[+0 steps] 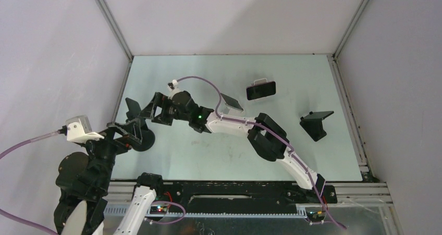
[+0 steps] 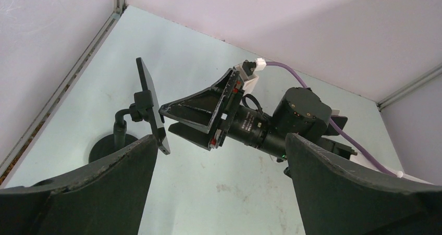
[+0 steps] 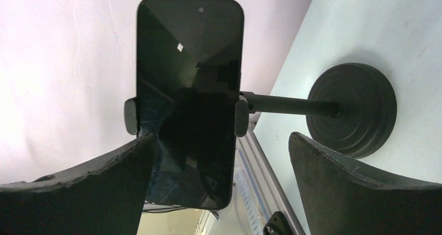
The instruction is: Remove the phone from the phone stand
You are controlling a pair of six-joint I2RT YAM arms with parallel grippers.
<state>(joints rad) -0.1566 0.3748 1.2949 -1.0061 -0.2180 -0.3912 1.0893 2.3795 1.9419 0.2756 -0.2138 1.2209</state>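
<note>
Phone (image 3: 190, 47) is in the stand (image 3: 354, 110). The side clips pinch it on both long edges and the screen is dark. The stand is the round black base with a thin rod running to the clamp. In the overhead view we see it at the left side of the table (image 1: 208, 162).

The right claw (image 3: 223, 135) is spread wide and holding nothing. In its own camera one finger sits in each lower corner of the frame, with the phone between and beyond them. In the left wrist camera its tips sit just beside the phone's face, centre-left of the frame. We can't tell if they're touching it.

The left claw (image 2: 221, 141) is wide open too and grips nothing. It points at the stand from the lower left of the overhead view.

Further right on the table there's a second phone (image 1: 260, 90) leaning in a small white holder (image 1: 259, 82). A tilted dark slab (image 1: 232, 102) sits just left of that. A black wedge-shaped stand (image 1: 317, 124) is well apart at the right.
</note>
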